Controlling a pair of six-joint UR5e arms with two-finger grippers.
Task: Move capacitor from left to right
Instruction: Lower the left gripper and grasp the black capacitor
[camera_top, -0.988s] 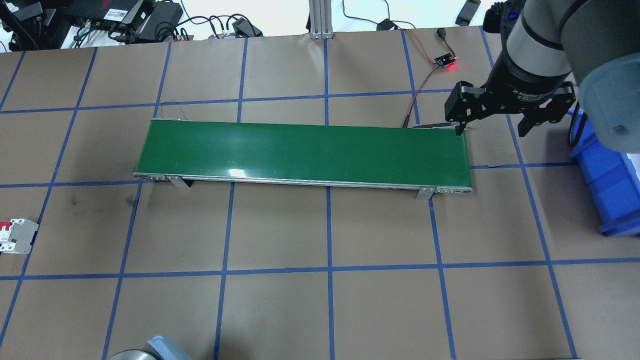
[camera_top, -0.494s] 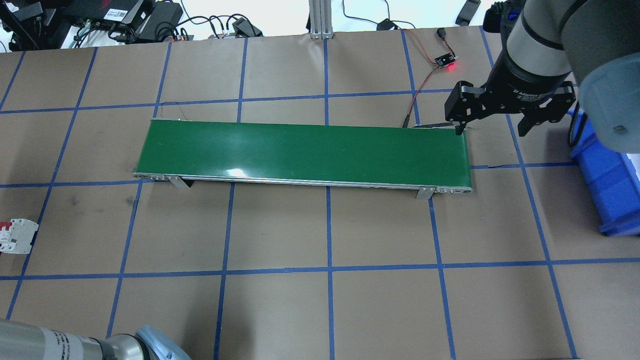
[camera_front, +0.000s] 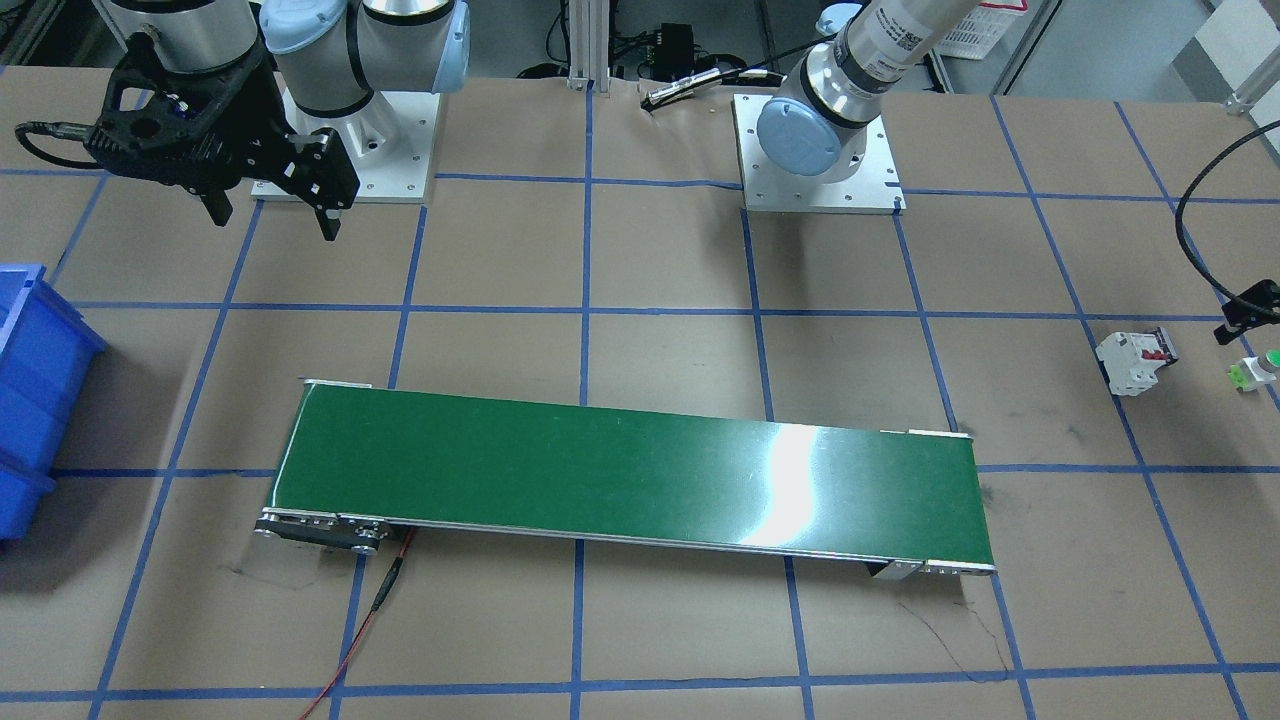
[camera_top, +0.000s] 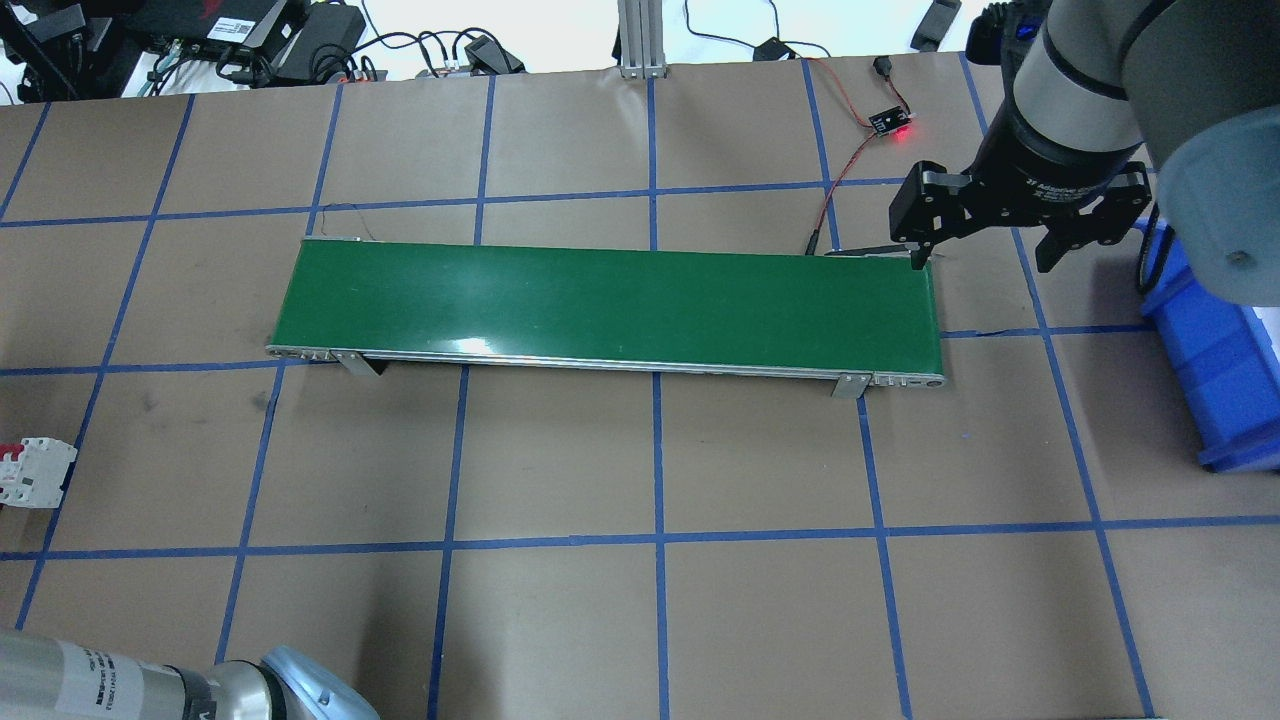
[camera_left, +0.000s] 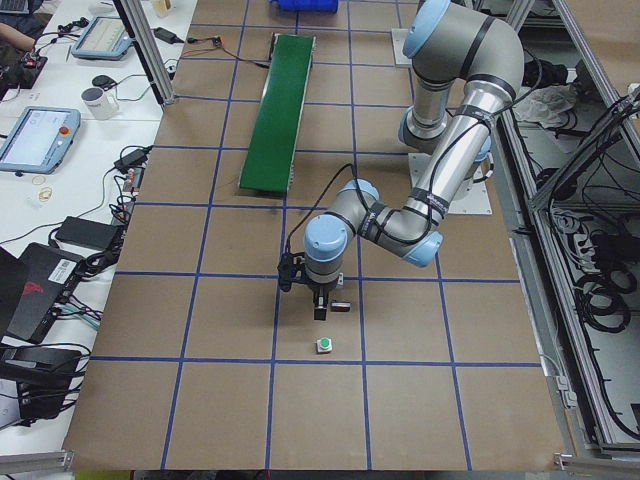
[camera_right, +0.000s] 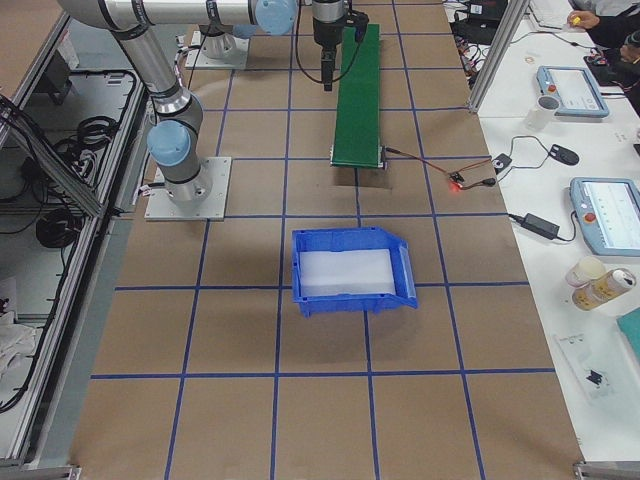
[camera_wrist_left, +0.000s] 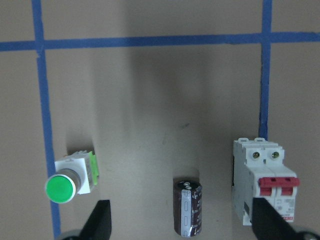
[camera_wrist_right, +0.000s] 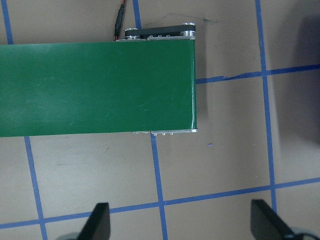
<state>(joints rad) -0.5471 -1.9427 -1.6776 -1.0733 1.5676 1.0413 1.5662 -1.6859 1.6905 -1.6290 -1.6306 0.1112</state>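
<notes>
The left end effector (camera_wrist_left: 182, 220) hangs with its fingers spread wide over the bench, one finger (camera_wrist_left: 101, 220) on either side of the capacitor (camera_wrist_left: 188, 207). The capacitor lies on its side on the brown paper at the robot's left end, between the green-capped button (camera_wrist_left: 70, 179) and the white breaker (camera_wrist_left: 262, 182), apart from both.

It looks like a small, rigid, light cylinder in a smooth dark sleeve, so it would probably roll or slip if nudged off-centre. Its long axis runs across the closing line of the fingers, so the sensible hold is on the curved flanks at mid-length, not on the ends.

The right end effector (camera_top: 985, 240) is also spread, empty, waiting near the far end of the green conveyor (camera_top: 610, 300), with the blue bin (camera_top: 1210, 370) beside it.

Only the left wrist view shows the capacitor clearly. The overhead view catches just the breaker at its left edge, and the front-facing view shows breaker and button, but no capacitor can be made out there.
</notes>
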